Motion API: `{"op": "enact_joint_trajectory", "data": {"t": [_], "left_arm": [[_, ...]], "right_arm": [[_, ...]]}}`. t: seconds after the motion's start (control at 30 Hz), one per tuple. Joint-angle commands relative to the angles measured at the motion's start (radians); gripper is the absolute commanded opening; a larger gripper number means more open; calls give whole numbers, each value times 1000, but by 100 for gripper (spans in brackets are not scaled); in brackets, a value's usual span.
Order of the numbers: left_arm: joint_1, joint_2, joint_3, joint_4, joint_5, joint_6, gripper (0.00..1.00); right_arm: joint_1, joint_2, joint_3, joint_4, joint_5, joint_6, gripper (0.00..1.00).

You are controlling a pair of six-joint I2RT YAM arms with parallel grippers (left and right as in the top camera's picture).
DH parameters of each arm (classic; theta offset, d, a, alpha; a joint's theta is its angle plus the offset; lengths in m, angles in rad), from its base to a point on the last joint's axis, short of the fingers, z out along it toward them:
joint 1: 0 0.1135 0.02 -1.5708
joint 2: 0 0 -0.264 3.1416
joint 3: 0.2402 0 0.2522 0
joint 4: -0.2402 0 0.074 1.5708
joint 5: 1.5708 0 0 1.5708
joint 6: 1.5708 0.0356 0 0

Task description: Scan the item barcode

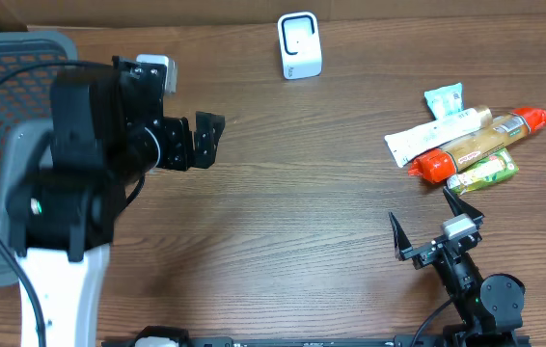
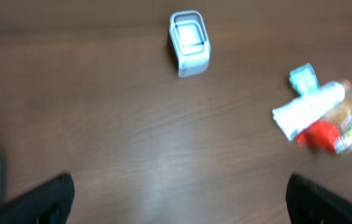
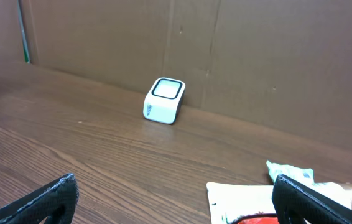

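At 9 o'clock on the bench [image 1: 283, 241], your left arm [image 1: 90, 135] hangs above the wood. Its jaws are spread wide with nothing between them, and they point toward 3 o'clock.

At 12 o'clock, close to the cardboard wall, stands the scanner [image 1: 299, 45], a small white box with a dark-rimmed window on its face.

The items lie in one heap at 2 o'clock, touching and partly overlapping. There is a small teal packet [image 1: 444, 98] on the 12 o'clock side, then a white tube [image 1: 432, 138] and a brown tube with red ends [image 1: 480, 143]. A green packet [image 1: 483, 173] sits on the 6 o'clock side. No barcode shows from any view.

The white tube looks like your easiest pick. It lies at the heap's 9 o'clock edge with bare wood beside it. Expect it to be light, soft under pressure and slick, so take it across the middle of its body and squeeze gently. It will probably need turning to show its code.

At 5 o'clock, your right arm [image 1: 485, 294] has its jaws wide apart and empty, just short of the green packet.
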Motion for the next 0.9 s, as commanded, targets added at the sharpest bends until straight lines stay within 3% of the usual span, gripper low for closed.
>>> {"op": "enact_joint_trajectory", "data": {"t": [0.0, 0.17, 0.43, 0.63, 0.87], "left_arm": [[-6, -173, -261, 209, 31, 143, 99], [17, -424, -641, 572, 33, 199, 99], [40, -777, -1128, 944, 32, 281, 100], [40, -960, -1361, 1036, 31, 368, 99], [40, -1108, -1503, 1041, -1, 385, 100]], "right_arm": [[5, -12, -11, 6, 10, -4, 100], [5, -12, -11, 6, 10, -4, 100], [5, -12, -11, 6, 10, -4, 100], [5, -12, -11, 6, 10, -4, 100], [5, -12, -11, 6, 10, -4, 100]]}}
